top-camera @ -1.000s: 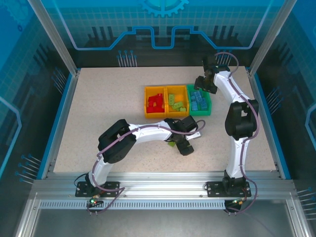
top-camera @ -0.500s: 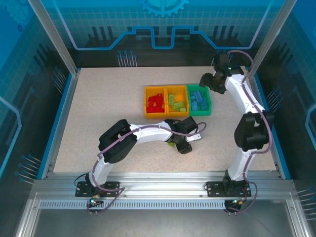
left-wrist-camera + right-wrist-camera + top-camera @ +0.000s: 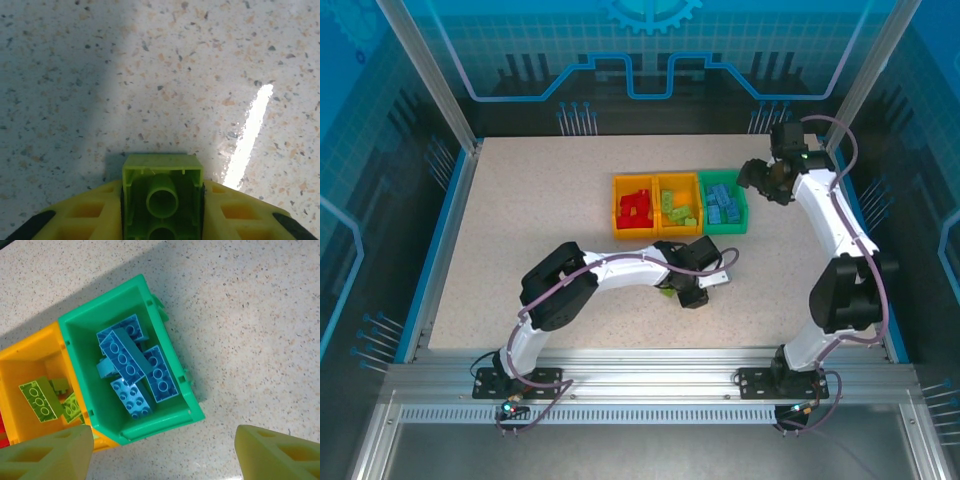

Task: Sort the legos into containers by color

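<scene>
My left gripper (image 3: 686, 293) is shut on a lime green lego (image 3: 162, 195), hollow underside up, just above the speckled table in front of the bins. The yellow fingers (image 3: 90, 212) press both its sides. Three containers stand in a row. The left orange one (image 3: 634, 233) holds red legos (image 3: 636, 205), the middle orange one (image 3: 678, 232) holds lime legos (image 3: 40, 400), and the green one (image 3: 160, 422) holds several blue legos (image 3: 130, 357). My right gripper (image 3: 758, 178) hangs open and empty to the right of the green bin, its fingertips (image 3: 45, 455) wide apart.
The speckled table (image 3: 520, 220) is edged by blue rails (image 3: 445, 230) and aluminium posts (image 3: 425, 70). A bright glare streak (image 3: 250, 130) lies on the table beside the held brick. The right arm's elbow (image 3: 848, 290) stands tall near the right rail.
The right arm has swung rightward, carrying its open gripper away from above the green bin. The left gripper has shifted slightly left, still low over the table.
</scene>
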`<state>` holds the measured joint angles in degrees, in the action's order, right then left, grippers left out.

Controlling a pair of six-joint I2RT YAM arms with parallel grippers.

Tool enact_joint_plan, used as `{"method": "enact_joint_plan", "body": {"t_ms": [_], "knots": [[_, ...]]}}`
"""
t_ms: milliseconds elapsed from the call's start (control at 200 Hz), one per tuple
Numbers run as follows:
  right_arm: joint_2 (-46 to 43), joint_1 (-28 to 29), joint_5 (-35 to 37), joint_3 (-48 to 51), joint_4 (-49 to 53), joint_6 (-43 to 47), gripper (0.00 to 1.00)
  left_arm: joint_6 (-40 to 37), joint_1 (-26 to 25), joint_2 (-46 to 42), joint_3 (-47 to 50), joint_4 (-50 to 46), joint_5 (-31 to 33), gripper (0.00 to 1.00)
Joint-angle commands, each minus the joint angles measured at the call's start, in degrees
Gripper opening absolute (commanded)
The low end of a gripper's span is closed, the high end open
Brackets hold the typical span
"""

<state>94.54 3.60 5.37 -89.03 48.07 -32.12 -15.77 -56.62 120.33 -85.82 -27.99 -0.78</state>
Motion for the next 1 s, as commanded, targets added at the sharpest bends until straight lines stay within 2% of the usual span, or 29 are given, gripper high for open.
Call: {"method": "enact_joint_plan", "body": {"t_ms": [0,185,335,580,740,810,900,995], "knots": [[-3.6,-0.8,-0.7,3.0,-1.0,-0.4,0.76,2.1,0.3,-0.3,-4.0,-1.1,3.1,0.28],[-9.4,-0.3,-1.1,11.3,-3.5,-0.4,0.75,7.1,4.5,-1.8,-10.6,-3.3,8.1,0.27],[-13.8,2.5,-0.2,19.3,-5.6,1.1,0.75,12.8,9.5,-0.6,-19.2,-6.6,12.0,0.28],[-21.5,7.2,-0.3,31.6,-10.3,0.7,0.76,20.2,18.6,7.7,-34.5,-13.3,10.1,0.28],[-23.1,15.2,-2.4,36.4,-12.9,5.4,0.82,24.5,21.8,13.7,-42.2,-16.0,6.0,0.29],[-21.0,18.4,-2.4,35.7,-10.1,2.4,0.82,25.6,22.2,15.1,-43.5,-15.7,5.7,0.31],[-16.8,21.2,-2.7,33.5,-3.7,-7.9,0.83,27.6,22.6,15.9,-43.8,-14.3,5.9,0.33],[-13.7,25.3,-4.2,32.8,-2.9,-17.4,0.83,30.1,23.2,16.3,-43.8,-12.5,5.8,0.39]]}}
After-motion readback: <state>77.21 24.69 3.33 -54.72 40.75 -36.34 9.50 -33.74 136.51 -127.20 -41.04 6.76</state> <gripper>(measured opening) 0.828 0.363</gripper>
